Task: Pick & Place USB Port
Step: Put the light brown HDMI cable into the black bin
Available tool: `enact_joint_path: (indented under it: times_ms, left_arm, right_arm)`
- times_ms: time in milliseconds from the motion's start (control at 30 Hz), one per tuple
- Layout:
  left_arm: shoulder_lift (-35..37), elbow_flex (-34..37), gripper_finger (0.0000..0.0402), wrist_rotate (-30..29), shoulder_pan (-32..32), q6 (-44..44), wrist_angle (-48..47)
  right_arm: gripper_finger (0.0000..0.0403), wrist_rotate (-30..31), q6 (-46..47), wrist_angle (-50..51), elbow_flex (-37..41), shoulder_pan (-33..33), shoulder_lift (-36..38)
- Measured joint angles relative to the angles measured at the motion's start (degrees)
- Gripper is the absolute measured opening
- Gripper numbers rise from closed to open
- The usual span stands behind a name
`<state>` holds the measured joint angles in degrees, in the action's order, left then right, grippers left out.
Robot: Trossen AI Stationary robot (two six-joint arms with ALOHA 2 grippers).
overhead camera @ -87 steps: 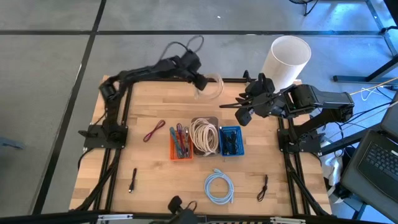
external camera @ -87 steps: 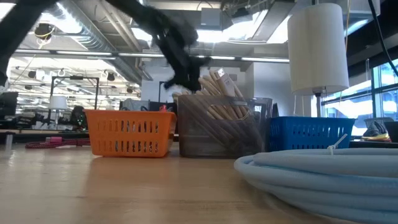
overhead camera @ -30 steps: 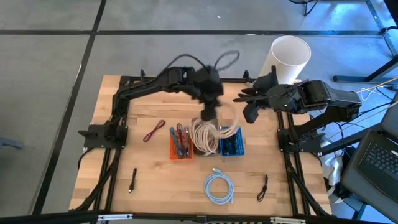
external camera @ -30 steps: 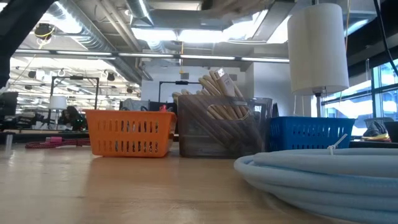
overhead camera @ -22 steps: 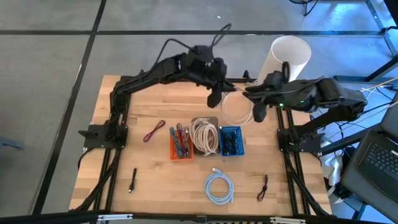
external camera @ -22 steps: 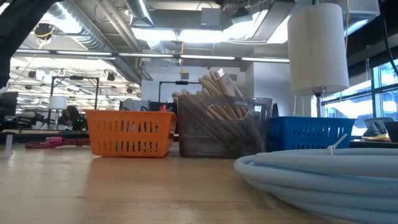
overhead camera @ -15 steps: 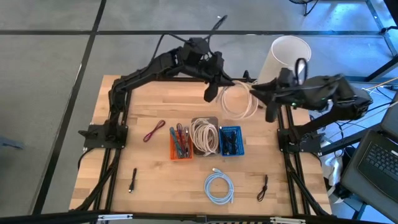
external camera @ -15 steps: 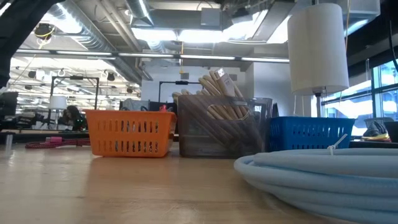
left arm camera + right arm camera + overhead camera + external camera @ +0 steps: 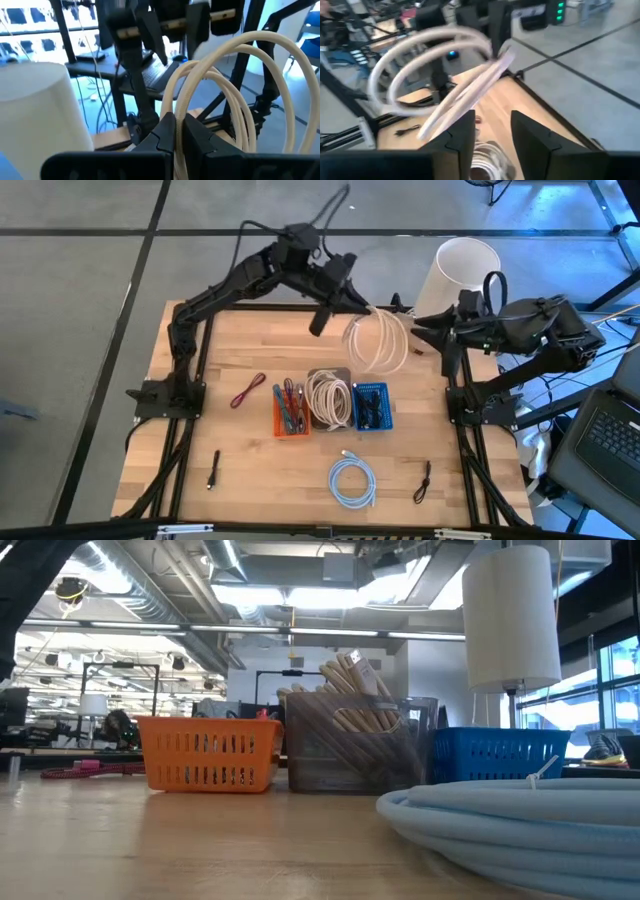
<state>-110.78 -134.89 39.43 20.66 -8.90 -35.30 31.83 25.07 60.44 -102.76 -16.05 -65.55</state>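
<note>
The left gripper (image 9: 352, 308) was clamped on a coiled cream-coloured USB cable (image 9: 378, 343), its two dark fingers (image 9: 162, 132) pinched together on one side of the loops, and the coil hung free beneath and ahead of it, held up in the air above the back of the wooden table (image 9: 240, 360) rather than resting on anything. The right gripper (image 9: 443, 352) stood just beyond the far edge of that dangling coil, fingers (image 9: 457, 137) apart with a clear gap between them, and its wrist view looked straight at the cable loops (image 9: 440, 75) hanging a little way ahead of its fingertips. Judged from this, the step in hand was a handover or a two-handed steadying of the coil. To do it well, the right gripper ought to come in level with a single bundle of strands rather than through the middle of the loops, and close only once the strands sat squarely between its fingers; the left gripper should keep its pinch until then, since the loops looked springy and liable to fan out. The white cylindrical bin (image 9: 460, 275) stood close behind the right gripper, and the clear plastic bin holding more cream cable (image 9: 328, 398) lay below and nearer the front than the left gripper, between the orange slatted basket (image 9: 291, 412) and the blue slatted basket (image 9: 371, 407).
</note>
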Motion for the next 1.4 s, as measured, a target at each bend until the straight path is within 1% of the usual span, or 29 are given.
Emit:
enact_joint_path:
  times_ms: [133,267,400,533,700,933,1200,1400]
  left_arm:
    - [1.58,0.00,0.0008,4.06,1.77,-0.14,2.72]
    - [1.60,0.00,0.0008,8.14,2.74,1.78,8.04]
    - [1.22,-0.02,0.0008,9.00,3.11,2.67,10.97]
    - [0.53,0.07,0.0008,8.91,3.09,2.91,11.95]
    - [0.68,0.04,0.0008,8.47,3.16,3.06,15.30]
    - [0.66,0.39,0.0008,7.62,3.38,3.67,17.96]
    - [0.63,1.44,0.0008,6.50,3.33,3.84,18.60]
    - [0.26,1.49,0.0008,6.13,3.27,4.88,21.22]
  right_arm:
    - [0.0167,-3.31,-1.73,-2.63,0.00,0.00,-0.65]
    - [0.0205,-6.46,-4.83,-6.88,0.00,0.09,-1.54]
    - [0.0227,-9.23,-7.44,-11.84,0.00,0.17,-2.41]
    - [0.0231,-11.87,-7.71,-14.10,0.00,0.17,-3.32]
    - [0.0232,-13.57,-7.65,-15.90,0.00,0.17,-5.13]
    - [0.0232,-16.99,-9.24,-21.48,0.02,0.17,-8.40]
    - [0.0232,-16.95,-9.67,-27.58,0.02,0.21,-10.60]
    - [0.0232,-16.85,-10.57,-30.67,0.04,0.34,-11.49]
